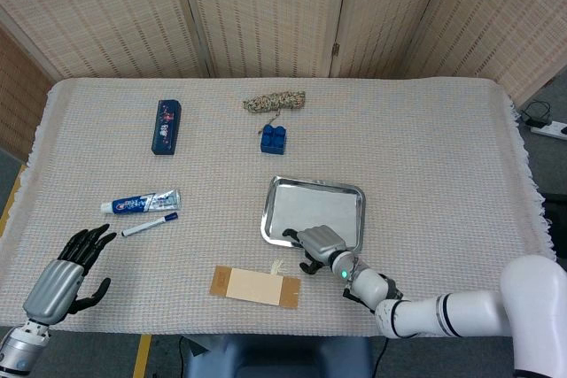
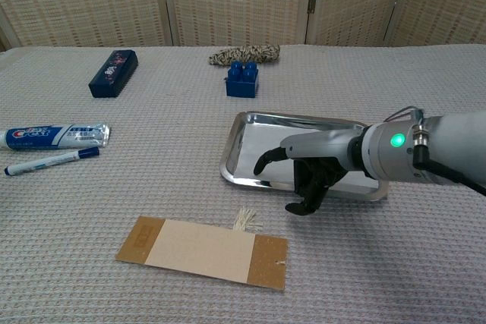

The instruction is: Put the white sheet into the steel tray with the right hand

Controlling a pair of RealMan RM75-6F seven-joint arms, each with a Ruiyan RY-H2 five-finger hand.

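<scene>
The steel tray (image 1: 312, 183) (image 2: 228, 155) lies right of the table's centre, and its floor looks pale. A cream-white sheet (image 1: 255, 287) (image 2: 201, 250) with brown card ends and a small tassel lies flat near the front edge, left of and below the tray. My right hand (image 1: 317, 243) (image 2: 307, 168) hovers over the tray's front rim near its left corner. One finger points left, the others are loosely bent, and it holds nothing. It is a short way from the sheet and apart from it. My left hand (image 1: 66, 272) is held up at the front left with fingers spread, empty.
A toothpaste tube (image 1: 140, 203) (image 2: 57, 136) and a pen (image 1: 149, 224) (image 2: 49, 161) lie at the left. A dark blue box (image 1: 166, 126) (image 2: 113, 73), a blue brick (image 1: 274, 139) (image 2: 242, 80) and a rope bundle (image 1: 275, 101) (image 2: 244, 54) sit at the back.
</scene>
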